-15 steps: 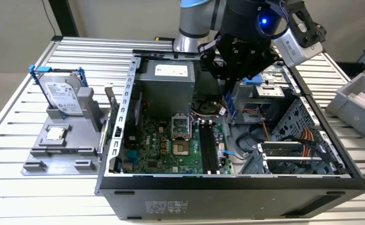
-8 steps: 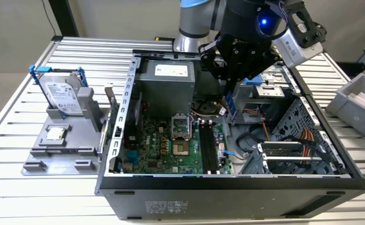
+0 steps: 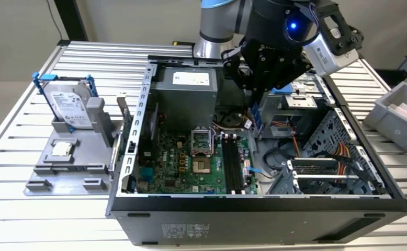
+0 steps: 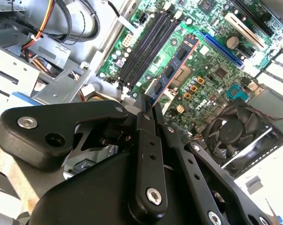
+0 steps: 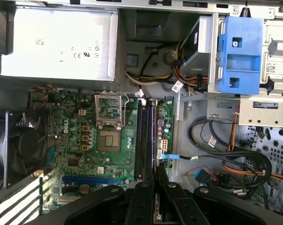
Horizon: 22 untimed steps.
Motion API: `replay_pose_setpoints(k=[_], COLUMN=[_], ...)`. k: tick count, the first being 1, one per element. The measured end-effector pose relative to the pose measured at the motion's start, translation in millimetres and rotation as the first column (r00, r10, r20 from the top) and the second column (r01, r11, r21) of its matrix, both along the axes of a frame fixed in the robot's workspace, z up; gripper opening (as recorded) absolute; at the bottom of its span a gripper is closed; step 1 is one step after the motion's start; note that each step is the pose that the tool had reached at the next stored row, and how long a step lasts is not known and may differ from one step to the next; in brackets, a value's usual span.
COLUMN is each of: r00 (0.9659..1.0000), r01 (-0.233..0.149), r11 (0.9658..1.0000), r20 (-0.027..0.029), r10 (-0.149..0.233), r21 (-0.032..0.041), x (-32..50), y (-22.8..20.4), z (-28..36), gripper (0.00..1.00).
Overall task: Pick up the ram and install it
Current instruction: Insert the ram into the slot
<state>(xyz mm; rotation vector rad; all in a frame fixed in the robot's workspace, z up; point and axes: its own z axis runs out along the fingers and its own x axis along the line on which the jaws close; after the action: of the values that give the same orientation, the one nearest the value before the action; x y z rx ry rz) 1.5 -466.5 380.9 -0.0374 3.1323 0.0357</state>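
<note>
My gripper (image 3: 258, 91) hangs over the open computer case (image 3: 259, 201), shut on the ram (image 3: 255, 118). The ram is a thin bluish-green stick that hangs down from the fingers, above the motherboard (image 3: 179, 164). In the second wrist view the ram (image 4: 176, 63) runs out from the gripper (image 4: 148, 105) beside the long black slots (image 4: 148, 44). Seen edge-on in the first wrist view, the ram (image 5: 154, 136) lines up lengthwise next to the slots (image 5: 143, 140), with the gripper (image 5: 155, 182) closed on its end.
A silver hard drive in a blue frame (image 3: 71, 107) and a small square chip (image 3: 61, 150) rest on a grey holder at the exterior view's left. Power supply (image 3: 186, 97), cables (image 3: 315, 151) and a fan (image 5: 21, 145) crowd the case. A grey bin (image 3: 399, 117) stands at the right.
</note>
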Motion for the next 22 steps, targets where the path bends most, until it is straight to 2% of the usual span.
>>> replay_pose_setpoints(k=[13, 22], r00=[1.0000, 1.0000], r01=[0.001, 0.001], r11=[1.0000, 1.0000], r20=[0.0000, 0.0000], r10=[-0.001, -0.001], r21=[0.0000, 0.0000], x=[13.3, 18.3], y=[0.0, 0.0], z=[-3.4, -6.9], gripper=[0.00, 0.00])
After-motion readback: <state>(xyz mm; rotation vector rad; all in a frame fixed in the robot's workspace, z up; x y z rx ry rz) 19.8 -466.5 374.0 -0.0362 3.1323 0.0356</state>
